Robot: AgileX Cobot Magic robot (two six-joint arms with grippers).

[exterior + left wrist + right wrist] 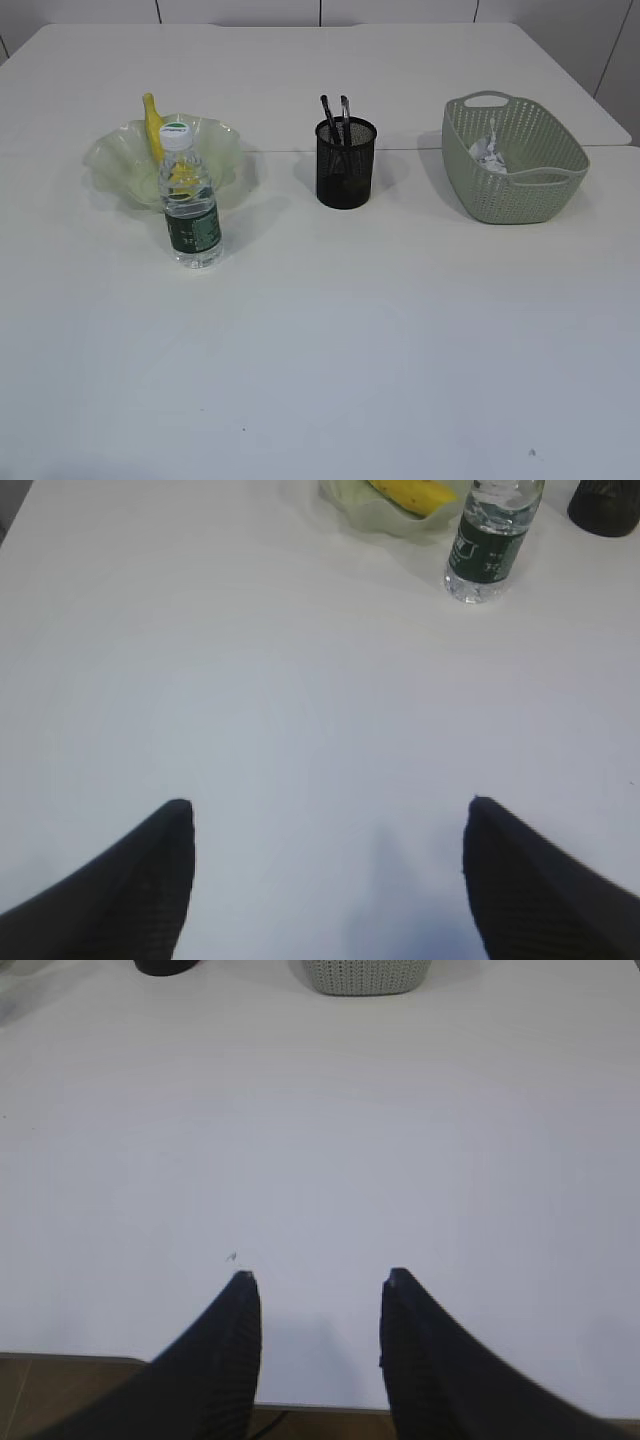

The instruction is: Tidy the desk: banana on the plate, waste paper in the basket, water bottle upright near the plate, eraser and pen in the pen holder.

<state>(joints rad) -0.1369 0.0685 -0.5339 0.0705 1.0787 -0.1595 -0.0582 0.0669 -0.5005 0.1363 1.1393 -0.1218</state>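
Left gripper [325,805] and right gripper [318,1278] spread apart, empty, low in frame; banana [153,125] in plate [110,155] at upper left, water bottle [190,200] upright just below; waste paper [490,153] in basket [520,195] at right.

Bright, even overhead light on the white tabletop [380,330], soft faint shadows spreading around the black mesh cylindrical pen holder [346,163], no harsh glare, exterior view fairly sharp, both wrist views softer, bluish, near dark jaws blurred at the lower edge
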